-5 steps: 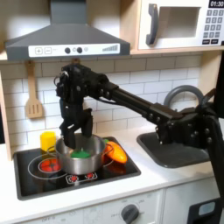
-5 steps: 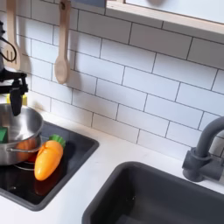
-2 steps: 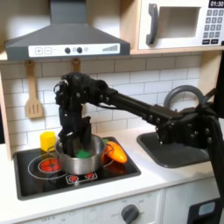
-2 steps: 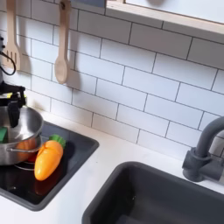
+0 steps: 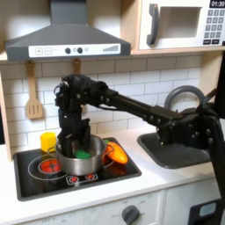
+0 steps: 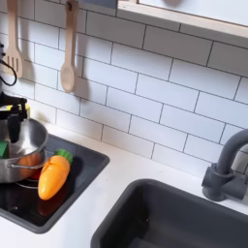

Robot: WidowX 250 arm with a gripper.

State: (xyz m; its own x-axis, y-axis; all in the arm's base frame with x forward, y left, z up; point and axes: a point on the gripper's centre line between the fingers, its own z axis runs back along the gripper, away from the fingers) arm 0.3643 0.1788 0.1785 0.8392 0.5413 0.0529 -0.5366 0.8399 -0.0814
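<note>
A silver pot (image 5: 79,160) stands on the black toy stove (image 5: 53,180), with a green object (image 5: 83,154) inside it. My gripper (image 5: 74,141) reaches down into the pot just above the green object, fingers apart and holding nothing. In the second exterior view the pot (image 6: 21,155) sits at the left edge, a bit of the green object (image 6: 3,150) shows at its rim, and part of the gripper (image 6: 12,118) hangs over it. An orange carrot (image 5: 114,155) with a green top lies against the pot's right side; it also appears in the second exterior view (image 6: 52,176).
A yellow item (image 5: 48,141) stands behind the pot on the first exterior view's left. A wooden spatula (image 5: 33,97) and a spoon (image 6: 68,58) hang on the tiled wall. The sink (image 5: 176,151) and grey faucet (image 6: 228,165) lie to the right of the stove.
The gripper has come down from above the pot's rim into the pot, shifting slightly to the first exterior view's left. The pot and carrot have stayed put.
</note>
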